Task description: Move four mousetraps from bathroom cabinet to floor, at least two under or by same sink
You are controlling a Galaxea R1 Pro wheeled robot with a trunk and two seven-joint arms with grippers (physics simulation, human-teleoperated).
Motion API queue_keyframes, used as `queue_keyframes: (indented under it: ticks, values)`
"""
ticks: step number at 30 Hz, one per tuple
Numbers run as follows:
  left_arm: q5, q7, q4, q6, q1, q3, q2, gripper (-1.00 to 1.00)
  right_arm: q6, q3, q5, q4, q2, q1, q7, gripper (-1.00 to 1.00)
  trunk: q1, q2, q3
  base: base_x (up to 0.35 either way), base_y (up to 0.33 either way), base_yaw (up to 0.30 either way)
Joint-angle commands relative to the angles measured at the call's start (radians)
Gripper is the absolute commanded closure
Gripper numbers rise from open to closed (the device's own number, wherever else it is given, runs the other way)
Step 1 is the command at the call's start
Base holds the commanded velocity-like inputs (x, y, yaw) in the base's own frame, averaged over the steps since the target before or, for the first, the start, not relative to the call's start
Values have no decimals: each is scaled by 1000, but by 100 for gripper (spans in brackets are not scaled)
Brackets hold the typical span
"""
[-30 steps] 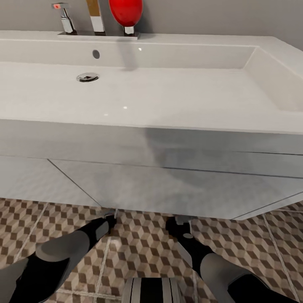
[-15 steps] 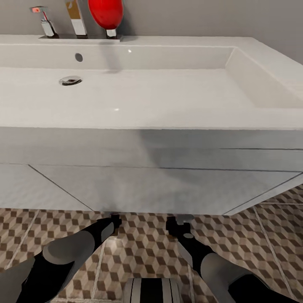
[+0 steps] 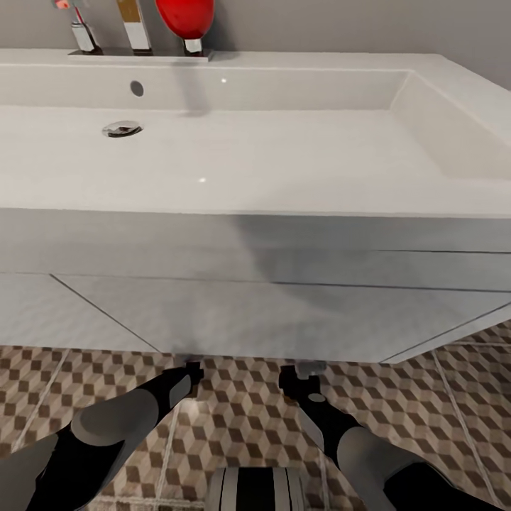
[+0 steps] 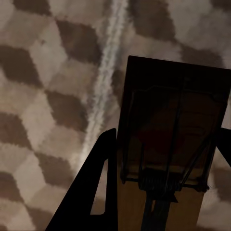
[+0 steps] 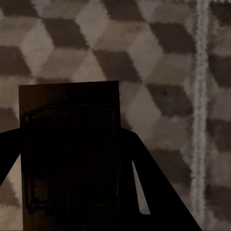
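My left gripper [image 4: 163, 159] is shut on a mousetrap [image 4: 173, 139], a tan board with a dark wire bar and a red mark, held just above the cube-patterned bathroom floor [image 4: 43, 96]. In deep shadow over the same tiles [image 5: 159, 62], my right gripper [image 5: 72, 163] is shut on a second mousetrap [image 5: 70, 154]. In the head view the left gripper [image 3: 190, 369] and the right gripper [image 3: 305, 370] reach low to the front lower edge of the white vanity [image 3: 284, 312], under the white bathroom sink [image 3: 284, 156]. The cabinet is out of view.
A chrome tap [image 3: 81, 32] with a brown-topped spout [image 3: 133, 25] and a red rounded object [image 3: 183, 15] stand on the basin's back ledge against the grey wall. Patterned floor [image 3: 241, 419] stretches between and beside my arms. The vanity's right corner [image 3: 397, 358] ends near the right arm.
The whole head picture has shifted left, so the camera moved. Both arms keep the same low pose at the vanity's lower edge.
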Motion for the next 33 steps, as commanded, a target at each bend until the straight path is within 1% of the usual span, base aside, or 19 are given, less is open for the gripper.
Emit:
queue_keyframes:
  ticks: [1,15,17,22,26,29,33]
  values:
    - [3,6,2,6,0,-9,-1,100,-5,9,-13,1,0,-1,-3,100,0,0,-2,0,0,76]
    - [4,7,7,7,-2,-10,-2,100,-3,9,-12,-12,-1,-2,-4,100,0,0,-24,0,0,76]
    - [4,7,9,7,-20,-9,-4,100,-1,10,-12,-33,0,-2,-5,100,0,0,-27,0,0,76]
    - [5,6,6,13,-100,-9,-7,100,5,8,-14,-95,-3,-13,-8,100,0,0,-35,0,0,76]
    - [5,4,3,11,-140,-8,-14,100,3,6,-14,-113,-7,-17,-9,100,0,0,-41,0,0,76]
    - [5,3,1,9,-155,-8,-16,100,2,4,-15,-122,-7,-21,-16,100,0,0,-46,0,0,76]
    - [5,-7,-1,7,-161,-6,-18,100,-1,4,-14,-135,-7,-24,-47,100,0,0,-50,0,0,45]
